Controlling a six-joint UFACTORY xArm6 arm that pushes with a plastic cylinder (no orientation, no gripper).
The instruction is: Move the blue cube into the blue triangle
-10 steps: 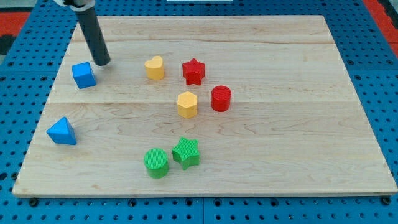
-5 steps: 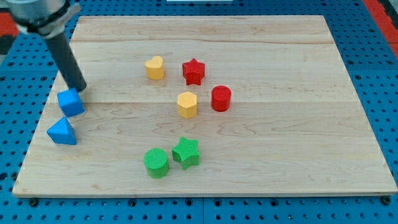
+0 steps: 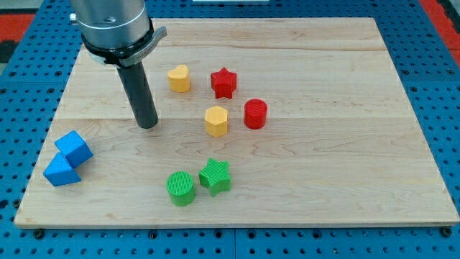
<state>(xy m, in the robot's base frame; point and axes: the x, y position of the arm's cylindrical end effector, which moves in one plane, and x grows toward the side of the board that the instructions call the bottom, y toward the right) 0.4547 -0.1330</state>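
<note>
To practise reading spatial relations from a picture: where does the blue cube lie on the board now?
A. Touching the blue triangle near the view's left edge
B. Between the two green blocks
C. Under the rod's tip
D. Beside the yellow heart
A: the blue cube sits against the blue triangle at the view's lower left, while my tip stands apart to their right.

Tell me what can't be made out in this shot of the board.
- Camera view: the arm above my tip is cut off by the view's top edge.
- Whether the blue cube truly touches the blue triangle: they meet in the view, but no gap or contact line shows.
- The board strip directly behind the rod is hidden.
</note>
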